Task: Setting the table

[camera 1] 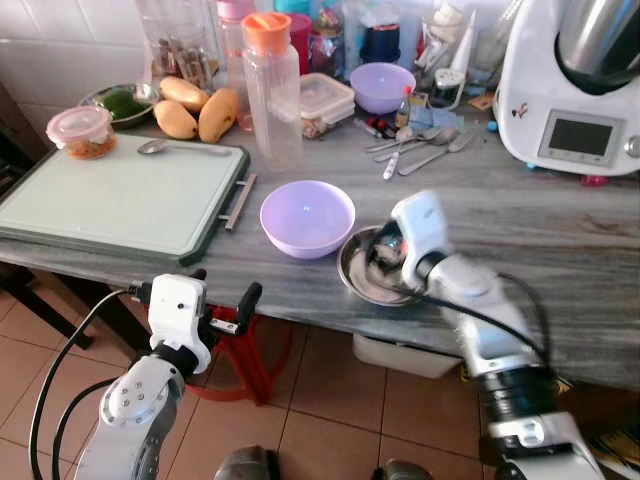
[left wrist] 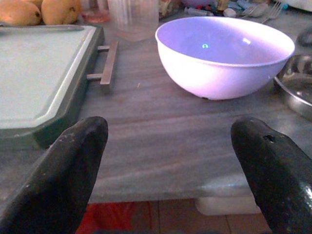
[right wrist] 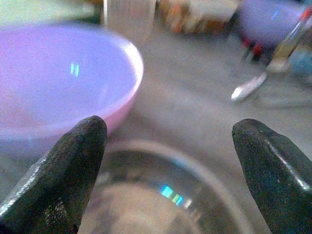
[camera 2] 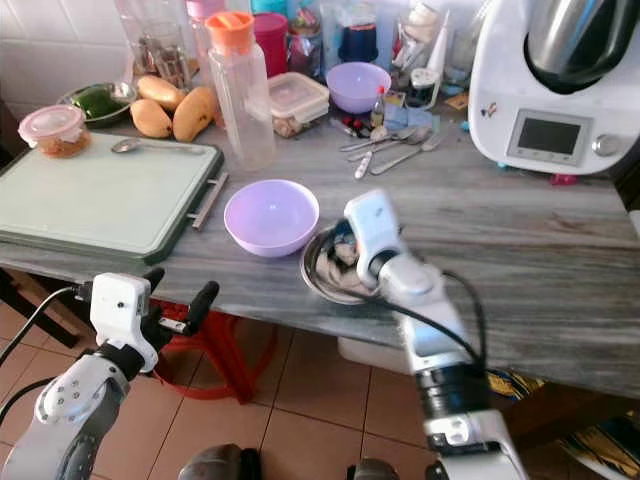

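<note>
Reaching into the steel bowl (camera 1: 375,268) at the counter's front edge, the right gripper (right wrist: 168,165) hung spread wide and held nothing.

The steel bowl sat touching or just beside the lilac bowl (camera 1: 307,217), so a finger closing on the shared side might have nudged the lilac bowl or skidded the steel one off the grey counter (camera 1: 520,220). The left gripper (left wrist: 165,161) waited at the edge, fingers apart and empty, facing the lilac bowl.
</note>
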Motion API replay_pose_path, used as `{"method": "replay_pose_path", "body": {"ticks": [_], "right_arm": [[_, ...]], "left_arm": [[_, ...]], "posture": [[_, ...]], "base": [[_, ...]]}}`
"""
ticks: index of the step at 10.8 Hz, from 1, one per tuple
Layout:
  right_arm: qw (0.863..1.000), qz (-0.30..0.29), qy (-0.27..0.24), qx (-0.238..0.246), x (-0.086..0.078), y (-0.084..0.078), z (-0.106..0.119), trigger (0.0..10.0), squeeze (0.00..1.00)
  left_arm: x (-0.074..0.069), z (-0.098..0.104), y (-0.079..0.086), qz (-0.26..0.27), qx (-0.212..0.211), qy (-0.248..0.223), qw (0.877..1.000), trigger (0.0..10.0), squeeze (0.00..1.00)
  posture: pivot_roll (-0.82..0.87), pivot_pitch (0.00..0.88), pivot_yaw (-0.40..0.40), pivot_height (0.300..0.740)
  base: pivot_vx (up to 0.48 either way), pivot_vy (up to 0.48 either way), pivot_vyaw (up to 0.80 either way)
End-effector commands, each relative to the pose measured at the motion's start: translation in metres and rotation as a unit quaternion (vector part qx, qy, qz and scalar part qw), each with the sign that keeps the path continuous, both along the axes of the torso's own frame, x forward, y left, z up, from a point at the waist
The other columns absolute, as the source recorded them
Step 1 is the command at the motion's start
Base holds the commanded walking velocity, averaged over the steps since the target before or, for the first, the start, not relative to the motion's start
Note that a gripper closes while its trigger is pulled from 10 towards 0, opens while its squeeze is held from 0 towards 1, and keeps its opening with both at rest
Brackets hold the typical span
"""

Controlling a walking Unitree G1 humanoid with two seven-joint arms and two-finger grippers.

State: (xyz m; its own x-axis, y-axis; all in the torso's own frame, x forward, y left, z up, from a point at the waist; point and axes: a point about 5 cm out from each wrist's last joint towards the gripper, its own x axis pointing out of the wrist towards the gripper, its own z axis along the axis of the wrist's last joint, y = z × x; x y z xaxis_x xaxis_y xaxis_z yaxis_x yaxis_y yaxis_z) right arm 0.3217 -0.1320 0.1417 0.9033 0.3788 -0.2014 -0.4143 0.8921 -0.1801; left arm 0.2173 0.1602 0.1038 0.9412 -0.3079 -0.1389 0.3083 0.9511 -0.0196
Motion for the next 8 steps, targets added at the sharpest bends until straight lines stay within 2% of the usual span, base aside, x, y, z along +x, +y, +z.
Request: {"method": "replay_pose_path", "body": {"ticks": [1, 2, 3, 4, 5, 6, 7, 8], "right_arm": [[1.0, -0.007, -0.022, 0.006, -0.002, -0.003, 0.011, 10.0, 1.0], [0.999, -0.009, -0.038, 0.011, -0.004, -0.005, 0.017, 10.0, 1.0], [0.994, -0.05, -0.098, 0.027, -0.019, -0.016, 0.031, 10.0, 1.0], [0.991, -0.065, -0.109, 0.03, -0.025, -0.02, 0.033, 10.0, 0.99], [0.986, -0.101, -0.125, 0.042, -0.044, -0.029, 0.031, 10.0, 0.91], [0.984, -0.116, -0.129, 0.048, -0.052, -0.033, 0.029, 10.0, 0.71], [0.974, -0.166, -0.138, 0.064, -0.066, -0.038, 0.023, 10.0, 0.0], [0.972, -0.181, -0.136, 0.067, -0.073, -0.036, 0.015, 10.0, 0.0]], "left_arm": [[0.003, 0.0, -0.001, 0.002, 0.001, -0.002, 1.0, 10.0, 0.0], [0.004, 0.001, -0.001, 0.004, 0.0, -0.005, 1.0, 10.0, 0.0], [0.006, 0.001, -0.001, 0.022, -0.006, -0.009, 1.0, 10.0, 0.0], [0.006, 0.001, -0.001, 0.035, -0.005, -0.01, 0.999, 10.0, 0.0], [0.012, 0.002, 0.001, 0.071, 0.007, -0.019, 0.997, 10.0, 0.0], [0.015, 0.003, 0.001, 0.083, 0.012, -0.022, 0.996, 10.0, 0.0], [0.031, 0.005, -0.004, 0.089, 0.005, -0.036, 0.995, 10.0, 0.0], [0.038, 0.008, -0.007, 0.086, 0.002, -0.044, 0.995, 10.0, 0.0]], "posture": [[-0.01, 0.0, 0.051, 0.74], [-0.01, 0.0, 0.05, 0.74], [-0.03, 0.0, 0.039, 0.74], [-0.03, 0.0, 0.038, 0.74], [-0.04, 0.0, 0.035, 0.74], [-0.05, 0.0, 0.034, 0.74], [-0.07, 0.0, 0.043, 0.74], [-0.07, 0.0, 0.054, 0.74]], "base": [[0.0, 0.0, 0.0], [0.0, 0.0, 0.0], [0.0, 0.0, 0.0], [0.0, 0.0, 0.0], [0.0, 0.0, 0.0], [0.0, 0.0, 0.0], [0.0, 0.0, 0.0], [0.0, 0.0, 0.0]]}}
